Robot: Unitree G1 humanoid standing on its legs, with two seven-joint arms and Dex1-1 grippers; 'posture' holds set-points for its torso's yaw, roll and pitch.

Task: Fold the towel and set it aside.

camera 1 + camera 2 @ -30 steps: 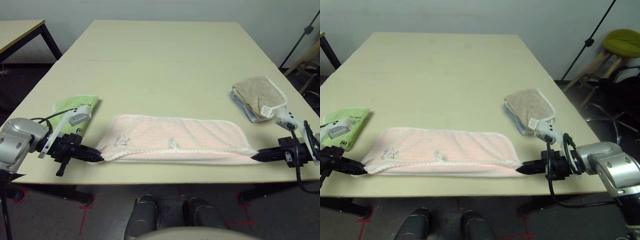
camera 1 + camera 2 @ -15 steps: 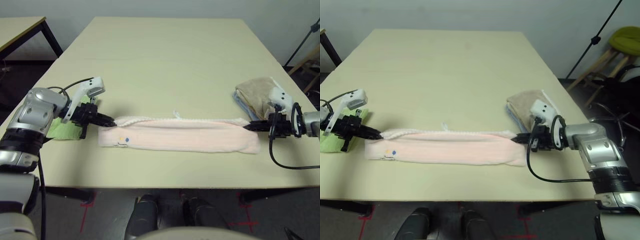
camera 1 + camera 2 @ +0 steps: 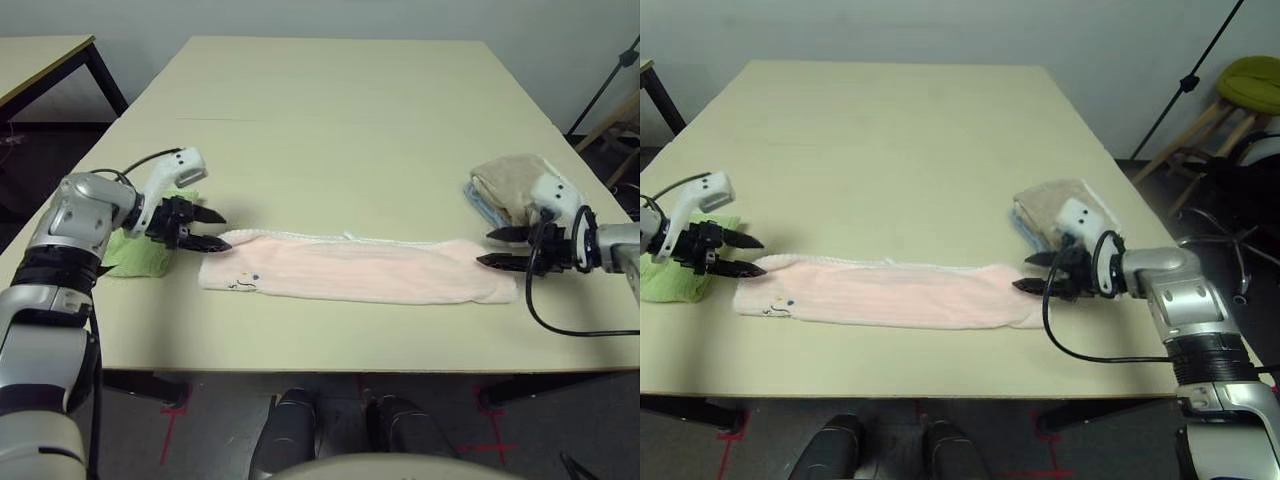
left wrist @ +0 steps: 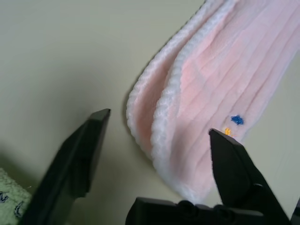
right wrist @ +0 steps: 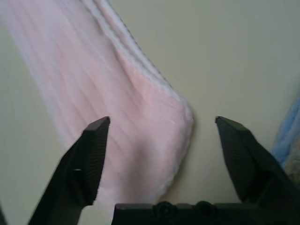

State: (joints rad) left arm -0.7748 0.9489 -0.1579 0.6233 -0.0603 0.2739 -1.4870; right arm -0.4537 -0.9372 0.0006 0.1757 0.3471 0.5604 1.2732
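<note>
Left eye view: the widest thing seen is the pale table [image 3: 330, 120], by which every other item is carried. Across its near part the towel [image 3: 350, 275] is laid flat as a long, narrow pink strip, folded lengthwise, with its white corded edging turned toward the far side. Small dark lettering and coloured stitched dots are seen near the strip's left end, and a small loop is seen at the middle of the far edge.

At the right edge of the table a folded beige-tan towel [image 3: 512, 180] is stacked on something pale blue, partly hidden behind the right arm. At the left edge a lime-green cloth [image 3: 135, 250] is lain, partly covered by the left arm.

The left gripper [image 3: 212, 229] is held just beyond the towel's left end, its two black fingers spread wide with nothing between them. The right gripper [image 3: 495, 247] is held just beyond the towel's right end, likewise spread wide and empty. In each wrist view the matching end of the pink strip is seen lying on the table between the parted fingers, untouched by them.
</note>
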